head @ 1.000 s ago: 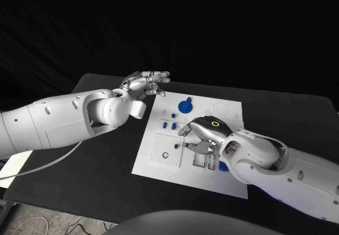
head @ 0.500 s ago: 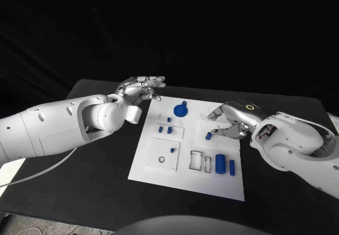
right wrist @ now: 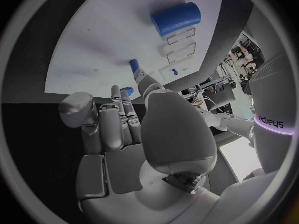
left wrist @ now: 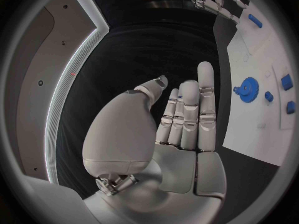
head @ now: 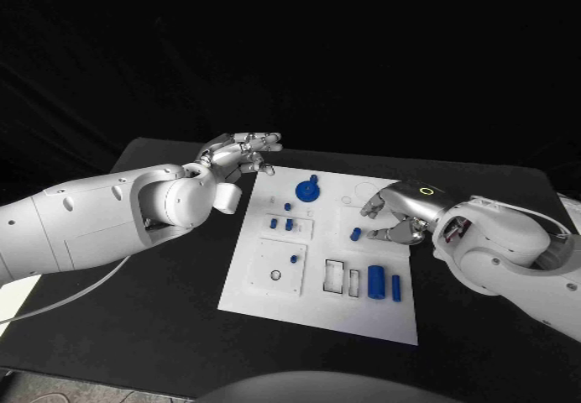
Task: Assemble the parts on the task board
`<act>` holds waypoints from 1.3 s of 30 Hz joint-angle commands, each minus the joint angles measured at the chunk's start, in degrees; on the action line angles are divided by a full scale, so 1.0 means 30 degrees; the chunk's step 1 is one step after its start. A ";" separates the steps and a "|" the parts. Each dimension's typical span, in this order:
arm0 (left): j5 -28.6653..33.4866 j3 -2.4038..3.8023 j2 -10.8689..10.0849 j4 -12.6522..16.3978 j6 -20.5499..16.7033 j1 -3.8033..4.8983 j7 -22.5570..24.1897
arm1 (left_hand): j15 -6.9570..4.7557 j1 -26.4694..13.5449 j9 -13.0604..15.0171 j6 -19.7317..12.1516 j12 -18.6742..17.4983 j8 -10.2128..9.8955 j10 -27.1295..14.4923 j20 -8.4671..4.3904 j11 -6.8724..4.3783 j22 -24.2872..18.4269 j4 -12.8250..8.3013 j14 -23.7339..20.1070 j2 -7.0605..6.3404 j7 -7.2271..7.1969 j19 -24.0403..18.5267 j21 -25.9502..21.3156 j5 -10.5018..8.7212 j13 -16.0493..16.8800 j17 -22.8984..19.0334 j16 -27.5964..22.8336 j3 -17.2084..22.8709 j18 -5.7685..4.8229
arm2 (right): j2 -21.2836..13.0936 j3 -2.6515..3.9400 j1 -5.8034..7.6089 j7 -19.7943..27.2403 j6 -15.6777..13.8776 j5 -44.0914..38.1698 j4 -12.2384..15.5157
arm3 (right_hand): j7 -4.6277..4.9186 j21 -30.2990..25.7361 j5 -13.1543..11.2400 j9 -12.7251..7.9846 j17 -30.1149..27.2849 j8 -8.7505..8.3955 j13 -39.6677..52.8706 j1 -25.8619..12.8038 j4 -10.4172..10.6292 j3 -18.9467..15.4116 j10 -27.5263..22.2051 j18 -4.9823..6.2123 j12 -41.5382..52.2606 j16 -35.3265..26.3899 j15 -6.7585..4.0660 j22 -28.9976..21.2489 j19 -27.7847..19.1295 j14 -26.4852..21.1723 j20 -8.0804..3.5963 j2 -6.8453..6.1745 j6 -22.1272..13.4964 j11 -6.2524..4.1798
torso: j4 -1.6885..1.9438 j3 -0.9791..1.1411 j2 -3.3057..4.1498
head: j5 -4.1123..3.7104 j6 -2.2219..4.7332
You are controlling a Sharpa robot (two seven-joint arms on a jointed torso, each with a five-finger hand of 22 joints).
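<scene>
The flat white rectangular task board point(head: 317, 312) is lying mid-counter, carrying small blue plastic parts point(head: 377, 279). Right hand point(head: 394, 220) is hovering over its right edge, fingers curled, grasp unclear. Left hand point(head: 243, 151) is hanging beyond its far-left corner, fingers together, holding nothing.

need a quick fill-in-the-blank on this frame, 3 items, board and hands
1. The blue gear sits on the white task board near its ____ edge.
2. The small blue part at the right hand is near the hand's ____.
3. The left hand holds ____.

Missing words: far; fingertips; nothing
</scene>
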 commanded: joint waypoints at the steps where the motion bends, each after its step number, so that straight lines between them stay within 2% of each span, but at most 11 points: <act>1: -0.0007 0.0010 0.0029 0.0015 0.0380 0.0007 0.0086 | 0.0049 -0.0158 -0.0008 -0.0140 0.0097 0.0042 -0.0166 0.0101 -0.0020 -0.0031 -0.0008 -0.0147 0.0014 0.0056 -0.0083 -0.0068 0.0079 0.0010 -0.0009 -0.0110 -0.0103 0.0326 | 0.0233 -0.0044 -0.0163 0.0227 0.1111 -0.0084 -0.0080 | -0.0034 -0.0057 0.0108 0.0015 -0.0005 0.0046 0.0030 0.0255 -0.0041 -0.0092 0.0383 0.0331 0.0180 -0.0009 -0.0166 0.0053 0.0217 0.0748 -0.0018 0.0079 0.0145 -0.0073 | 0.0006 -0.0002 0.0030 | 0.0018 -0.0049; 6: -0.0011 0.0010 0.0045 0.0008 0.0401 0.0007 0.0083 | 0.0049 -0.0158 -0.0008 -0.0140 0.0098 0.0043 -0.0167 0.0101 -0.0020 -0.0031 -0.0008 -0.0147 0.0014 0.0057 -0.0083 -0.0068 0.0079 0.0010 -0.0009 -0.0110 -0.0103 0.0327 | 0.0577 -0.0157 -0.0348 0.0374 0.1073 -0.0029 -0.0266 | -0.0101 0.0008 0.0005 0.0007 0.0044 0.0033 0.0012 0.0504 -0.0089 0.0136 0.0879 0.0306 0.0265 0.0061 -0.0247 0.0152 0.0306 0.0778 -0.0084 0.0387 0.0247 -0.0155 | 0.0065 -0.0016 0.0026 | 0.0021 -0.0129; 12: -0.0015 0.0010 0.0022 0.0009 0.0395 0.0007 0.0082 | 0.0051 -0.0151 -0.0005 -0.0139 0.0118 0.0054 -0.0173 0.0104 -0.0018 -0.0037 -0.0011 -0.0163 0.0026 0.0063 -0.0087 -0.0076 0.0080 0.0013 -0.0033 -0.0117 -0.0107 0.0328 | 0.0857 -0.0225 -0.0441 0.0431 0.0703 0.0013 -0.0419 | -0.0141 0.0078 -0.0143 -0.0008 0.0122 0.0013 -0.0035 0.0759 -0.0150 0.0596 0.1263 0.0284 0.0170 0.0155 -0.0296 0.0253 0.0385 0.0810 -0.0150 0.0672 0.0289 -0.0213 | 0.0044 -0.0017 0.0027 | 0.0024 -0.0157; 27: -0.0019 0.0009 0.0032 -0.0007 0.0435 0.0007 0.0050 | 0.0051 -0.0151 -0.0005 -0.0139 0.0118 0.0054 -0.0173 0.0104 -0.0018 -0.0037 -0.0011 -0.0163 0.0026 0.0063 -0.0087 -0.0076 0.0080 0.0013 -0.0033 -0.0117 -0.0107 0.0328 | 0.1279 -0.0246 -0.0468 0.0439 0.0396 0.0002 -0.0640 | -0.0180 0.0183 -0.0298 -0.0012 0.0205 0.0026 -0.0067 0.0874 -0.0129 0.1644 0.1880 0.0251 -0.0196 0.0282 -0.0363 0.0398 0.0483 0.0835 -0.0232 0.0922 0.0322 -0.0289 | 0.0042 -0.0013 0.0018 | 0.0012 -0.0168; 34: -0.0019 0.0009 0.0023 0.0011 0.0538 0.0007 0.0022 | 0.0059 -0.0167 -0.0001 -0.0143 0.0161 0.0073 -0.0192 0.0112 -0.0006 -0.0050 -0.0003 -0.0198 0.0036 0.0076 -0.0096 -0.0094 0.0077 0.0017 -0.0090 -0.0136 -0.0133 0.0329 | 0.1427 -0.0253 -0.0474 -0.0054 0.0612 -0.0310 -0.0838 | -0.0303 0.0362 -0.0855 0.0153 0.0391 0.0339 0.0003 0.1203 -0.0350 0.3006 0.2943 0.0211 -0.0323 0.0472 -0.0534 0.0658 0.0595 0.0875 -0.0416 0.1328 0.1352 -0.0491 | 0.0044 -0.0017 0.0027 | -0.0006 -0.0228; 39: -0.0019 0.0009 -0.0002 0.0030 0.0581 0.0008 0.0011 | 0.0059 -0.0167 -0.0001 -0.0143 0.0161 0.0073 -0.0192 0.0112 -0.0006 -0.0050 -0.0003 -0.0198 0.0036 0.0076 -0.0096 -0.0094 0.0077 0.0017 -0.0090 -0.0136 -0.0133 0.0329 | 0.1543 -0.0274 -0.0478 -0.0494 0.0926 -0.0684 -0.0972 | -0.0433 0.0431 -0.0954 0.0230 0.0446 0.0475 0.0038 0.1106 -0.0466 0.3471 0.3473 0.0192 -0.0397 0.0533 -0.0635 0.0765 0.0634 0.0881 -0.0515 0.1298 0.1846 -0.0637 | 0.0058 -0.0026 0.0029 | -0.0031 -0.0299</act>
